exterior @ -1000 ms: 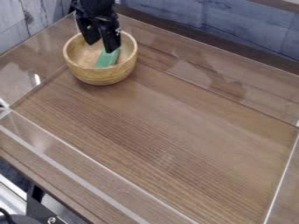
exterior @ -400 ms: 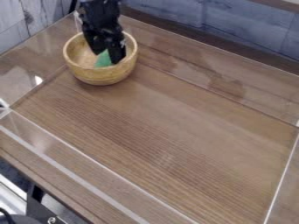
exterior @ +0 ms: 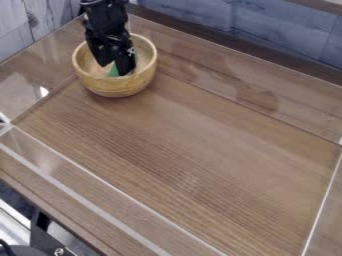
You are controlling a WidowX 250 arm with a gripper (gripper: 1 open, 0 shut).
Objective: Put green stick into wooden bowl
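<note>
About the fingers (exterior: 100, 52): couldn't tell if open or closed, way too small and dark. Saw them over the wooden bowl (exterior: 115, 91), seemingly right by the green stick (exterior: 114, 71). Spotted that inside the bowl, partly hidden, on the brown table (exterior: 201, 150).

The bowl (exterior: 116, 88) looks like smooth pale wood, the tabletop (exterior: 201, 150) brown wood, faintly glossy.

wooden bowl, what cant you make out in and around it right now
- Green stick: camera view, mostly hidden behind the dark gripper over the bowl
- Gripper fingertips: same view, too small and dark to tell open from shut, or touching the stick or not
- Robot arm above the gripper: cut off by the top edge
</note>
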